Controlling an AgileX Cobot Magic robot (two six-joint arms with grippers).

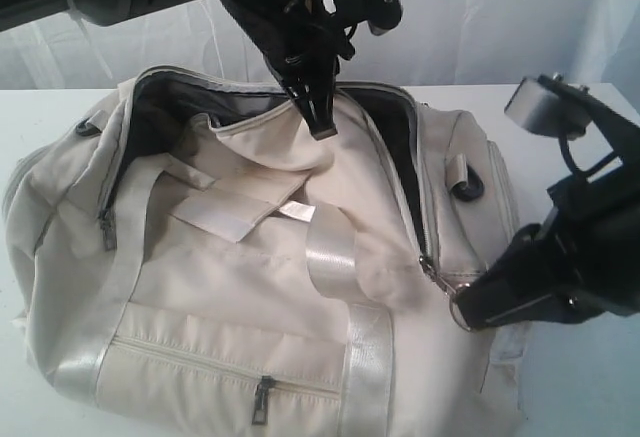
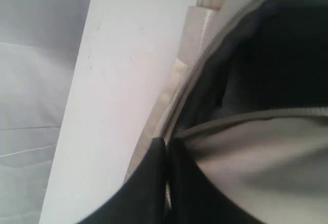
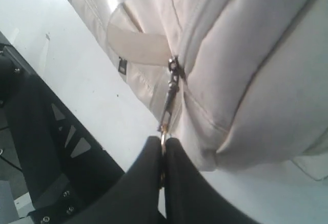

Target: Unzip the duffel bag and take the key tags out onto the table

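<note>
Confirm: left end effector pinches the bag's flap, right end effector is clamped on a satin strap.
Not a strap: the right end effector is clamped on the zipper pull ring, per the right wrist view. The left end effector does pinch the duffel bag's flap.

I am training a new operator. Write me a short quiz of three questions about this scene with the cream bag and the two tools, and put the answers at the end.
1. True or false: the main zipper of the duffel bag is fully closed.
2. What does the right tool pinch? A: a satin strap. B: the metal zipper pull. C: a side pocket.
3. Which tool holds the fabric edge at the bag's open top?

Key
1. False: the top gapes and the dark lining shows.
2. B.
3. The left tool.
</note>
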